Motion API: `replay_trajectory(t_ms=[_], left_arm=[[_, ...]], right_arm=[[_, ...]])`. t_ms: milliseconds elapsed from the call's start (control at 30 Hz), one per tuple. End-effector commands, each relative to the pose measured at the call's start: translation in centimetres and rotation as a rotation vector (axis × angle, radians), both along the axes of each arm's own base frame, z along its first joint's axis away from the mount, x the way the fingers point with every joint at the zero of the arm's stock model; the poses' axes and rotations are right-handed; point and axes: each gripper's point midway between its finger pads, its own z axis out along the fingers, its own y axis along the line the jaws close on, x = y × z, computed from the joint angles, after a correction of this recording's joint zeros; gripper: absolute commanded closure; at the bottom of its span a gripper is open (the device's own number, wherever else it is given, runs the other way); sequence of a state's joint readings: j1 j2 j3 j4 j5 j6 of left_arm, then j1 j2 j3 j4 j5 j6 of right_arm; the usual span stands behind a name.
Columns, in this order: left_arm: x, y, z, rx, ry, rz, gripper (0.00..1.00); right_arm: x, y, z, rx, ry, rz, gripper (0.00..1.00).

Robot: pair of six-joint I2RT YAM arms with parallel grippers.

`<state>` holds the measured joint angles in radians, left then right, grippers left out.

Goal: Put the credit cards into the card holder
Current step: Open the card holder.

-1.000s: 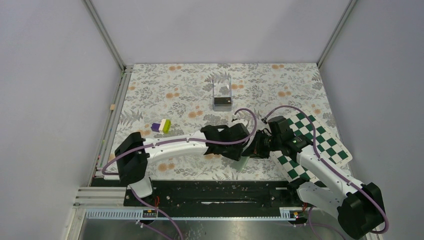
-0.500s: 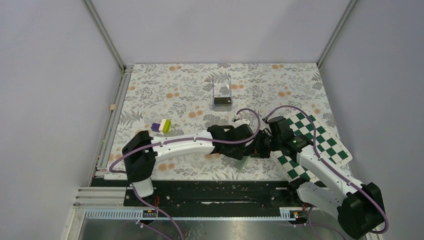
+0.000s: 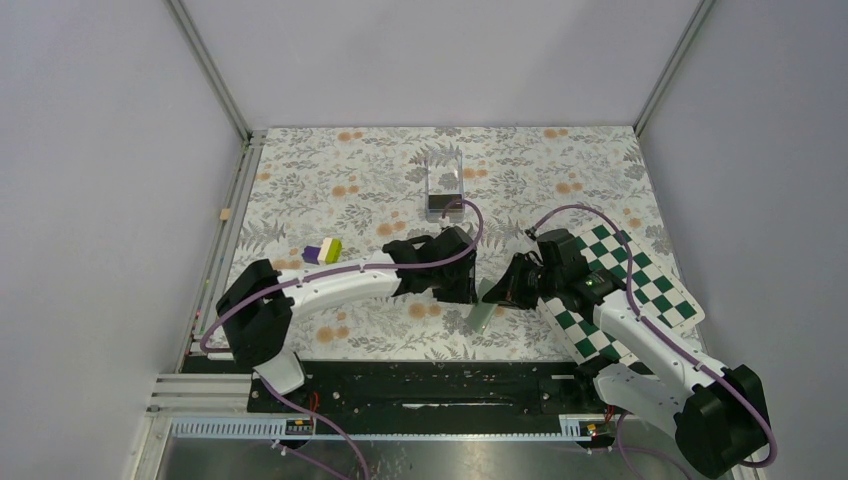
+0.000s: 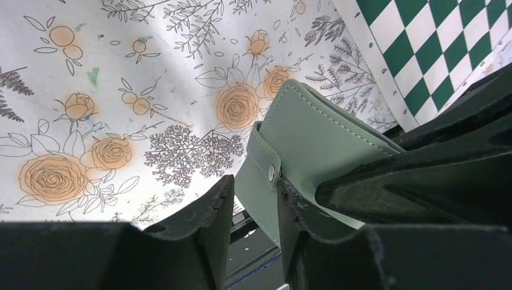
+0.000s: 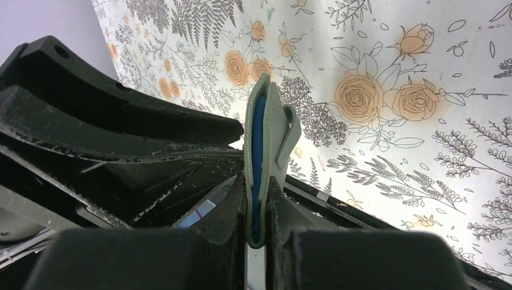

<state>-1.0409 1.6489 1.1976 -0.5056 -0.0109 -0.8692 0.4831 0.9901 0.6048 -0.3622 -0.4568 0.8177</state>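
My right gripper (image 3: 503, 292) is shut on the card holder (image 3: 483, 312), a sage-green wallet held on edge just above the floral mat. In the right wrist view the card holder (image 5: 259, 121) stands between the right gripper's (image 5: 258, 184) fingers, blue lining showing in its fold. My left gripper (image 3: 462, 290) is just to its left. In the left wrist view the snap strap (image 4: 261, 181) hangs between the open left gripper's (image 4: 255, 181) jaws, close against the right finger with a gap on the other side. Black credit cards (image 3: 445, 205) lie in a clear acrylic box.
The clear acrylic box (image 3: 444, 172) stands at mid-back of the mat. A green-and-white chequered board (image 3: 640, 280) lies under the right arm. A small purple, white and green block (image 3: 323, 252) sits to the left. The black base rail (image 3: 430, 385) runs along the near edge.
My left gripper has turned a little, still close beside the right gripper and the card holder. The card holder stays in the right gripper, in about the same place.
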Motion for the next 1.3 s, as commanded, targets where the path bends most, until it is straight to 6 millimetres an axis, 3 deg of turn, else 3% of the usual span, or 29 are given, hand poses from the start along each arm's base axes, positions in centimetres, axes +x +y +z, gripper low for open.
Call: replay_trajectory(t_ms=[0, 467, 667, 833, 1267], left_arm=[[3.8, 6.2, -3.9, 0.199, -0.044, 0.145, 0.68], [4.0, 10.5, -5.9, 0.432, -0.028, 0.205, 0.74], [4.4, 11.6, -6.4, 0.445, -0.012, 0.236, 0.84], [4.8, 12.9, -6.8, 0.443, 0.009, 0.257, 1.00], [5.0, 17.2, -7.4, 0.479, 0.049, 0.313, 1.00]], right_arm=[[-2.9, 1.9, 3.7, 0.157, 0.055, 0.144, 1.00], [-3.0, 2.2, 4.5, 0.178, 0.044, 0.172, 1.00], [-3.2, 2.3, 4.6, 0.187, 0.043, 0.185, 1.00], [-3.4, 2.3, 4.7, 0.195, 0.039, 0.195, 1.00], [-4.0, 2.8, 5.5, 0.249, 0.021, 0.247, 1.00]])
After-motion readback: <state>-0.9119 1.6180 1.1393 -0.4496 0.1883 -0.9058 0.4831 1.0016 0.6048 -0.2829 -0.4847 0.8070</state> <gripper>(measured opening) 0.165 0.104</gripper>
